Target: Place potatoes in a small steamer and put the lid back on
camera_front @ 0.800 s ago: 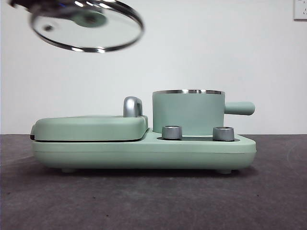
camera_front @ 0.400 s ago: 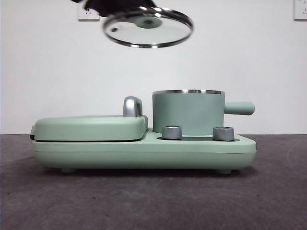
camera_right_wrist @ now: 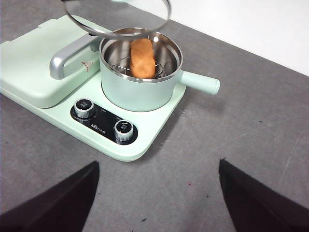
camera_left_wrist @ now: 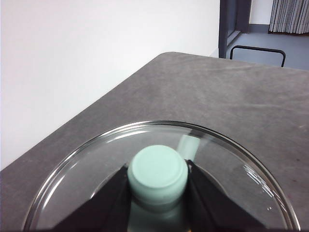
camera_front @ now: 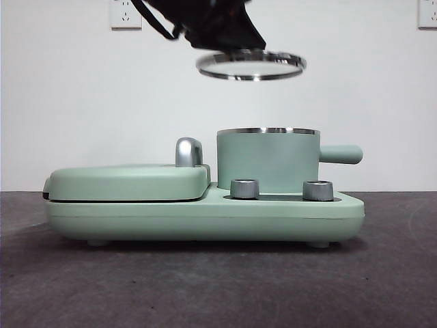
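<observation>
1. Front view: I see the left gripper point(camera_front: 229, 41) coming in dark from the top centre of the frame, with the lid point(camera_front: 251, 65) hanging under it. The lid lies almost flat, its steel rim seen edge-on as a thin ellipse, in the air above the small steamer point(camera_front: 268, 160) and set slightly left of the pot's centre, with clear white wall between the two.
2. In the left wrist view my two black jaws are clamped narrow on the lid's mint-green knob point(camera_left_wrist: 157, 174), one on each side, touching it. The glass disc point(camera_left_wrist: 231, 164) spreads around the knob, and grey table point(camera_left_wrist: 217, 92) shows past it.
3. In the right wrist view the potato point(camera_right_wrist: 143, 58) lies inside the steamer point(camera_right_wrist: 140, 72) on a wire rack. Its long axis runs from the upper centre of that frame down toward the lower centre, roughly square to the stubby side handle point(camera_right_wrist: 199, 82), which points toward the right edge.
4. The right gripper point(camera_right_wrist: 157, 193) hangs back well clear of the appliance, its jaws spread wide at the lower corners of that frame, holding nothing.
5. Around the pot: the flat mint-green griddle cover point(camera_front: 130, 181) sits left of it on the same base point(camera_front: 205, 215), with a steel handle point(camera_front: 189, 152) rising between the two. Two metal dials point(camera_front: 245, 188) stand on the base in front of the pot.
6. The steamer's mouth is open; only the steel handle stands close beside it on the left.
</observation>
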`<action>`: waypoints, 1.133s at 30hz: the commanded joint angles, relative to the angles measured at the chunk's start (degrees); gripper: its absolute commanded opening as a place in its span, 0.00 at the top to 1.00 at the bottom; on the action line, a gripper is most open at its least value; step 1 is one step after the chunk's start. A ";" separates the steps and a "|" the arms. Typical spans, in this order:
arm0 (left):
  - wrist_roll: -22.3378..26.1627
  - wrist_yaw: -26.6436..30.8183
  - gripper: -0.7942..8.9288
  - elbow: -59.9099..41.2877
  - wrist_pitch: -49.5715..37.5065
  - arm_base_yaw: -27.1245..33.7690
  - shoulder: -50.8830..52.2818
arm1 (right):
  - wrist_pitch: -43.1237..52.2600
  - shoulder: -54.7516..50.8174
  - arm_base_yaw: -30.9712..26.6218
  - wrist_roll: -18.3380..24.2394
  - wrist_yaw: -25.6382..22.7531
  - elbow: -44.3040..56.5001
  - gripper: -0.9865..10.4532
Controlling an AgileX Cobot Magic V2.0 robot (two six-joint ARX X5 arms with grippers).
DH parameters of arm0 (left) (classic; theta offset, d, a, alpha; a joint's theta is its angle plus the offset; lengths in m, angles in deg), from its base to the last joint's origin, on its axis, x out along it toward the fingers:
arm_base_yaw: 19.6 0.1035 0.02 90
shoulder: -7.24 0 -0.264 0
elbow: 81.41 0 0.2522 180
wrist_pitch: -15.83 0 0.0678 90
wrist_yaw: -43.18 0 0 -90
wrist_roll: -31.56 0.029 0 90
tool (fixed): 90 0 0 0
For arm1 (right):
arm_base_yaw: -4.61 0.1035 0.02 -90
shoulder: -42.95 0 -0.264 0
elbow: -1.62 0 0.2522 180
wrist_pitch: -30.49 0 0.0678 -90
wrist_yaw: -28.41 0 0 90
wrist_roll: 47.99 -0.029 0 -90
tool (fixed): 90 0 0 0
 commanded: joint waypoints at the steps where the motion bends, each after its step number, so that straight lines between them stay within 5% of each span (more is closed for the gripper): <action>1: 0.31 -0.33 0.90 2.21 -4.35 -0.52 -2.58 | 0.42 0.09 0.50 -1.01 -0.33 -0.46 0.58; 34: -1.64 -0.31 0.90 2.21 -12.94 -0.50 -12.96 | 0.57 0.09 0.50 -1.07 -1.77 -0.46 0.58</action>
